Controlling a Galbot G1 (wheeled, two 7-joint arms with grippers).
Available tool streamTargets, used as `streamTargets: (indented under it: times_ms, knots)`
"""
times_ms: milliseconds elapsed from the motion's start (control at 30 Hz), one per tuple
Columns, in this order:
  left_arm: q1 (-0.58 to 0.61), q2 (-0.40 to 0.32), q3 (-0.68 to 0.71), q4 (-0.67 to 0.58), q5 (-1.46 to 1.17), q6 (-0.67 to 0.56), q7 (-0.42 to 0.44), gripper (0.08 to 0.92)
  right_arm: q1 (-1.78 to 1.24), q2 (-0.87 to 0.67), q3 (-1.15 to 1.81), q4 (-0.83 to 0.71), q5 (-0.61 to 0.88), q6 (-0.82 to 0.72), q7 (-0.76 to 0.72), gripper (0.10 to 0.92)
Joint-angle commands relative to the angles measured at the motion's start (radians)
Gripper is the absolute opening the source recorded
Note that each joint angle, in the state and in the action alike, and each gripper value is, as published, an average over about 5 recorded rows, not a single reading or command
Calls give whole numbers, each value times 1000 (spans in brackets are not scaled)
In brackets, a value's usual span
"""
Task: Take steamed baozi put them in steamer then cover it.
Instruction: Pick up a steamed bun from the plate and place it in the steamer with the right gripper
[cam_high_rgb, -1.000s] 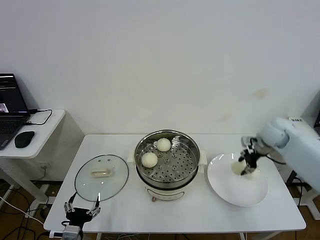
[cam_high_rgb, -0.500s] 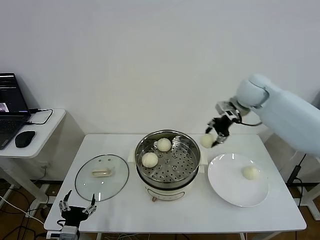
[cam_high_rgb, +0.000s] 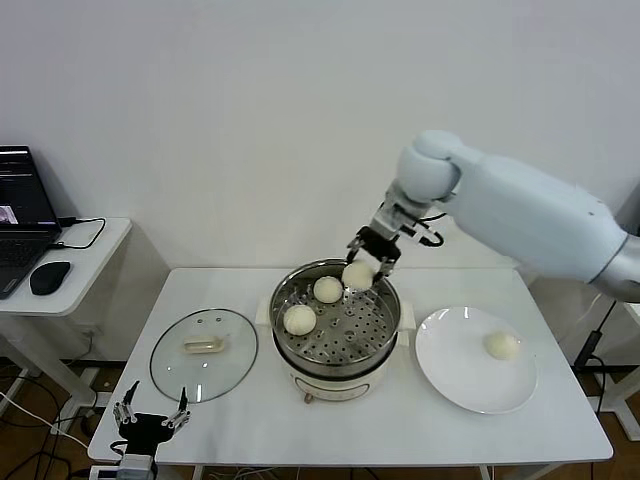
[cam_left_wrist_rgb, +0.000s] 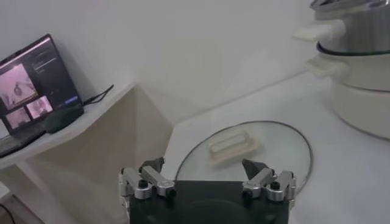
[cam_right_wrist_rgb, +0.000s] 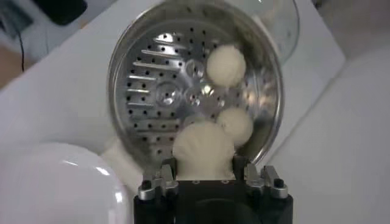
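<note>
Smooth round baozi (cam_high_rgb: 357, 275) in right pincer (cam_high_rgb: 364, 268) over perforated steel steamer (cam_high_rgb: 335, 318)

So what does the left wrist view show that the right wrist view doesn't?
Only the left wrist view shows the open left gripper, the laptop and the lid's handle.

Only the right wrist view shows the right gripper shut on a baozi, two buns on the tray, and the plate.

Both show the steamer and the glass lid.

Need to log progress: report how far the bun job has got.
Done: two baozi lie on the steamer tray. In hand: the right gripper holds a third bun above the tray. Left: one bun on the white plate, then the cover, on the table by the open, idle left gripper.
</note>
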Motion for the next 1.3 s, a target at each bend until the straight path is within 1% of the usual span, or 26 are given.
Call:
streamTargets:
  times_ms: [33,167,600,933,1300]
  knots:
    - [-3,-1,-5,-6,-6,0,1,823,20,80,-104,34,-89,261,63,568]
    - [-3,-2,-6,-6,-10,0,2,823,-7,95,-106,29,-146,300,64,568]
    - [-10,-5,0,5,-14,1,3,823,-39,73,-144,89,-153,278,35,571]
    - [-8,-7,6,6,-14,1,2,823,-98,107,-134,67,-202,262,59,569]
    - [-10,-7,6,11,-15,1,3,823,-132,120,-132,76,-223,250,62,573]
